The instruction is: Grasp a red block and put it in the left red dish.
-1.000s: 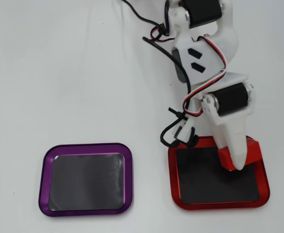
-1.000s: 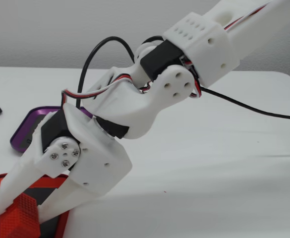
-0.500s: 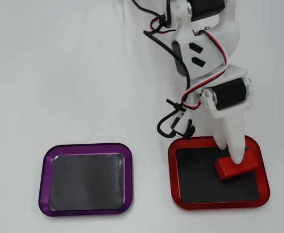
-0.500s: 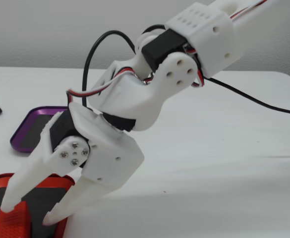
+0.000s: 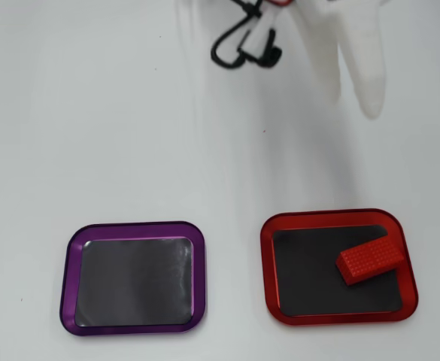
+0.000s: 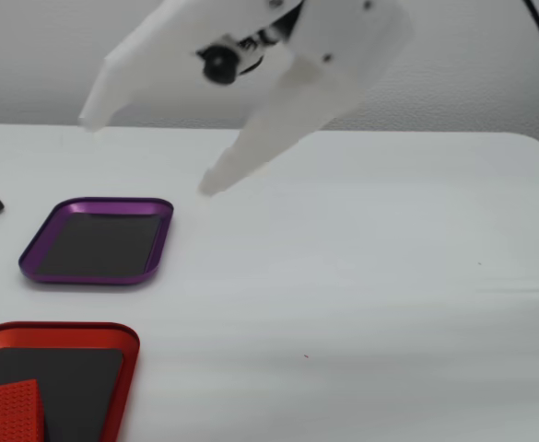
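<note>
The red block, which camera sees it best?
The overhead view: the whole red block shows, lying inside the red dish. In the fixed view the red block sits at the bottom edge, partly cut off.

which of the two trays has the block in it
The red-rimmed tray, on the right in the overhead view: the red block lies on its dark floor near the right rim. The purple-rimmed tray holds nothing.

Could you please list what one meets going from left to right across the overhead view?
Purple dish → black cable loop → red dish → red block lying inside that dish, with the white pincer above the dish's span.
</note>
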`<state>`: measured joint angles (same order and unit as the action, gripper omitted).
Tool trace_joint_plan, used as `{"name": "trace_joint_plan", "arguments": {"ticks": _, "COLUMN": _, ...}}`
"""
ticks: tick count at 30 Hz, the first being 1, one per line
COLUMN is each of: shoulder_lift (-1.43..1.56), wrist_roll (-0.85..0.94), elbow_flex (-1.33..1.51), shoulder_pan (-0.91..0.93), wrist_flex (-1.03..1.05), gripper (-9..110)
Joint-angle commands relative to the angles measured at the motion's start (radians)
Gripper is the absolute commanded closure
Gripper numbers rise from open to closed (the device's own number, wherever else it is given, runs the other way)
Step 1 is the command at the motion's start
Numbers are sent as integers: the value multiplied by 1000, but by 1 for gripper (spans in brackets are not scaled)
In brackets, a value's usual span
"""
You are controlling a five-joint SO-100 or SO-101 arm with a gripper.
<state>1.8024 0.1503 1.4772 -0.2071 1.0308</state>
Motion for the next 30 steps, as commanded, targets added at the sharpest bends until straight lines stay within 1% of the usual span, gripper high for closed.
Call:
{"name": "trace_joint_plan", "arguments": {"ticks": 1, "shoulder_lift": 202, "wrist_roll": -3, "elbow_flex": -29, "shoulder_pan": 28, "wrist_flex": 137, "gripper": 77}}
{"name": "trace_joint_plan", "arguments": {"ticks": 6, "shoulder_lift": 508, "wrist_roll": -5, "elbow_flex": 26, "shoulder_pan": 77, "wrist_flex": 295, "gripper": 78}}
{"name": "trace_joint_plan", "arguments": {"ticks": 9, "shoulder_lift": 687, "wrist_roll": -5, "elbow_flex": 118, "shoulder_pan": 84, "wrist_flex": 339, "gripper": 78}}
{"name": "trace_joint_plan", "arguments": {"ticks": 14, "shoulder_lift": 969, "wrist_roll": -5, "elbow_flex": 413, "shoulder_pan": 143, "wrist_flex": 322, "gripper": 78}}
{"name": "trace_joint_plan", "arguments": {"ticks": 20, "shoulder_lift": 1322, "wrist_roll": -6, "elbow_flex": 899, "shoulder_pan": 258, "wrist_flex": 198, "gripper": 78}}
{"name": "trace_joint_plan", "arguments": {"ticks": 22, "shoulder_lift": 1443, "wrist_roll": -6, "elbow_flex": 1043, "shoulder_pan": 270, "wrist_flex": 160, "gripper": 78}}
{"name": "trace_joint_plan", "arguments": {"ticks": 25, "shoulder_lift": 1608, "wrist_roll": -6, "elbow_flex": 1213, "shoulder_pan": 275, "wrist_flex": 163, "gripper": 78}}
{"name": "trace_joint_plan", "arguments": {"ticks": 27, "shoulder_lift": 1669, "wrist_roll": -8, "elbow_flex": 1284, "shoulder_pan": 273, "wrist_flex": 164, "gripper": 78}}
{"name": "trace_joint_plan", "arguments": {"ticks": 30, "shoulder_lift": 1647, "wrist_roll": -9, "elbow_flex": 1348, "shoulder_pan": 273, "wrist_flex": 163, "gripper": 78}}
